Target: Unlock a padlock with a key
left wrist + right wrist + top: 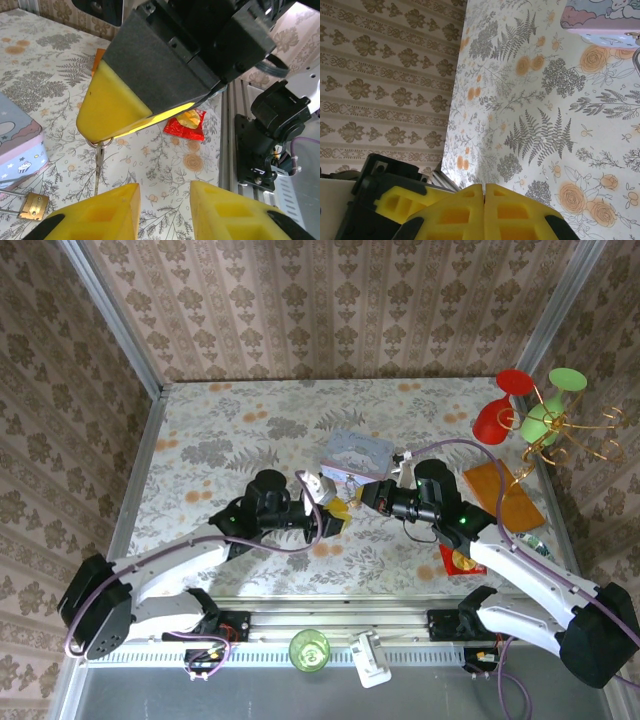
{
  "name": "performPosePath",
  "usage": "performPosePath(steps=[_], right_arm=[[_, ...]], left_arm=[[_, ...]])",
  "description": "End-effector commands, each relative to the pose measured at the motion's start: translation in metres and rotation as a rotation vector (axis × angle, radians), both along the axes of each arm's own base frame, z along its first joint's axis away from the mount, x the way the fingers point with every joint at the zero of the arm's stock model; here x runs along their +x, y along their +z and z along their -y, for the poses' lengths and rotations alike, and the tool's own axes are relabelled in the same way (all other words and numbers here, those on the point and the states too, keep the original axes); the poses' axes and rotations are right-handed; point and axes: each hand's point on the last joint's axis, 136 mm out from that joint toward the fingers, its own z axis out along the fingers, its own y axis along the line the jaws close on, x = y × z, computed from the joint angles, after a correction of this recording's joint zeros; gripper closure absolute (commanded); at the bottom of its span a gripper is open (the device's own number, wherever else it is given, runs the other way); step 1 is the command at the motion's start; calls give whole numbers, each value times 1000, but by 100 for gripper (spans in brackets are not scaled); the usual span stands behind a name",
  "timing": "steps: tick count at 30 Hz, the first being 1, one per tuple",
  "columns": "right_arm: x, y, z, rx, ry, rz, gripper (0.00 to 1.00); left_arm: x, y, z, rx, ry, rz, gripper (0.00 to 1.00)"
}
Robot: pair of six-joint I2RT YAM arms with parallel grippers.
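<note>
Near the closed tin and padlock, right gripper pinches the key; left gripper gapes.

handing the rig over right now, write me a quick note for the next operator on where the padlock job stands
Left gripper: open, nothing between its fingers, close below the hanging key.
Right gripper: shut; the key seems to hang by its ring from the fingertips.
Padlock: lying on the table beside the pale blue tin, touched by neither gripper. Whether its shackle is latched cannot be told.
Done: key is off the table and in a grip.
Left: bring the key to the padlock, insert it, turn it, free the shackle.
</note>
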Motion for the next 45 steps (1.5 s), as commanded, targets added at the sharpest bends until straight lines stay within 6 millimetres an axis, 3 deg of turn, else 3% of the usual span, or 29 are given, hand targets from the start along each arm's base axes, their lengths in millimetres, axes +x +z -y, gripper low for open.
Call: performPosePath(steps=[1,8,17,19,21,24,28,35,36,37,38,41,45], right_arm=[[-4,0,-4,27,22,-3,100],[-7,3,-8,54,38,-6,100],[-10,-3,-8,46,48,-26,100],[-11,-3,-8,50,53,-26,100],[-12,-1,-8,53,54,-26,100],[-13,0,-10,63,63,-26,100],[-14,-2,-9,64,63,-31,100],[-15,1,-9,83,58,-28,100],[-15,1,-9,85,56,-26,100],[-15,1,-8,88,54,-27,100],[-15,2,-9,97,55,-25,100],[-14,5,-9,112,57,-23,100],[-16,7,-11,114,71,-18,100]], left_arm=[[5,9,4,-8,4,56,69],[10,6,8,-10,-3,67,78],[8,11,10,-27,-28,98,96],[9,10,11,-20,-31,94,94],[10,8,10,-7,-21,94,84],[14,4,8,-3,-11,84,86],[15,4,9,-7,-18,69,100],[12,1,11,1,-36,48,100],[12,0,10,2,-35,48,98],[12,-1,9,1,-34,48,78],[6,-1,8,-6,-62,44,69],[-4,-2,4,-28,-107,60,55],[-14,-1,3,-94,-166,65,46]])
